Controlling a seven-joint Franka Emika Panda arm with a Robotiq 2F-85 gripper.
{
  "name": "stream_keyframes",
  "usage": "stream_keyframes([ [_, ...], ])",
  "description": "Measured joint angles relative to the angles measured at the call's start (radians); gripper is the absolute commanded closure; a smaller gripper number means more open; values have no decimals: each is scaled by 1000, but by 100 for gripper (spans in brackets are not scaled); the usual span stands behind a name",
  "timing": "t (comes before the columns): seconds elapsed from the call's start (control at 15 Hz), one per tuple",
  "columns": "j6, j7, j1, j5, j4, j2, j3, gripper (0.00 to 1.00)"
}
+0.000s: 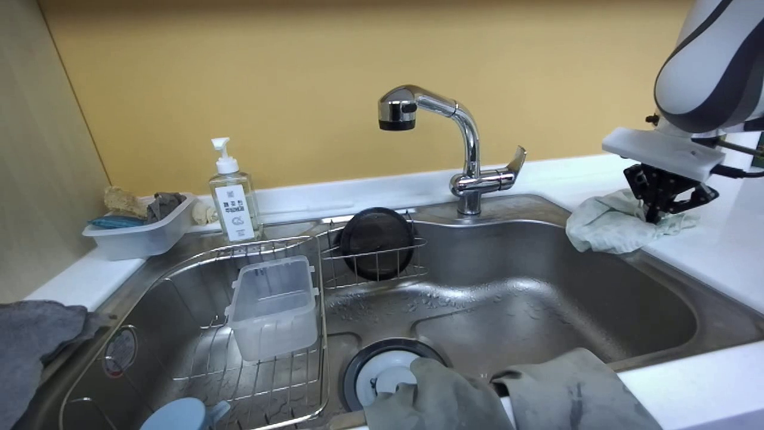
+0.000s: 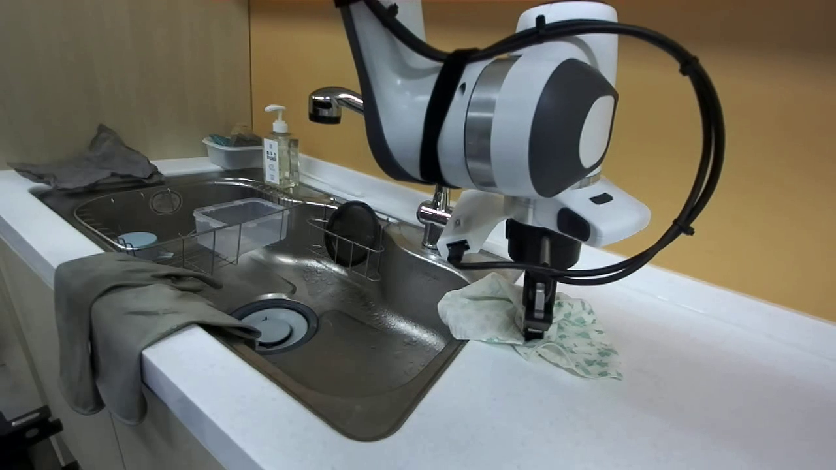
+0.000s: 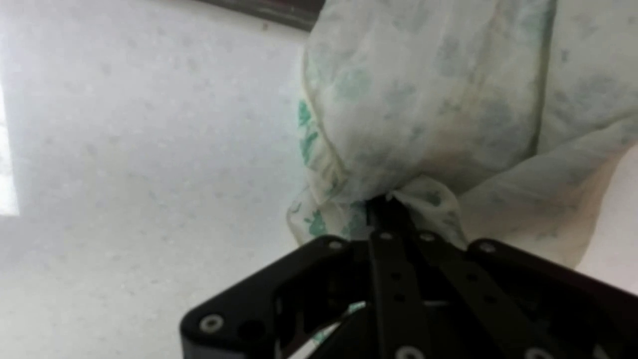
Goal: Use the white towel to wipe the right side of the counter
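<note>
White towel lies bunched on the counter in the wrist view and meets the dark rim of the sink; the gripper is closed, with a fold of this towel pinched at its tips. To wipe well, I think it is best to press gently and pull in long strokes away from the sink; hard pressing may scrape the counter. In an exterior view, the thicker part of the towel seems to reach over the sink's rim, where it could catch or slip in, so it should first come fully onto the counter. The faucet stands at the back of the sink, near the towel, and asks for caution; the plastic container, inside the sink, is well apart. In an exterior view, the black cable makes a big loop beside the sink, so turns should be slow. Grey cloths hang at the front of the sink, outside the needed path, I judge.
</note>
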Motion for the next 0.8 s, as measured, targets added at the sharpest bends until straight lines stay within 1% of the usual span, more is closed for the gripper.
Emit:
stream_keyframes([
  [0.47, -11, -12, 21, 8, 19, 12, -19, 100],
  [0.67, -57, -39, 23, 4, 1, -12, -38, 100],
  [0.8, -104, -65, 19, 1, -36, -51, -53, 100],
])
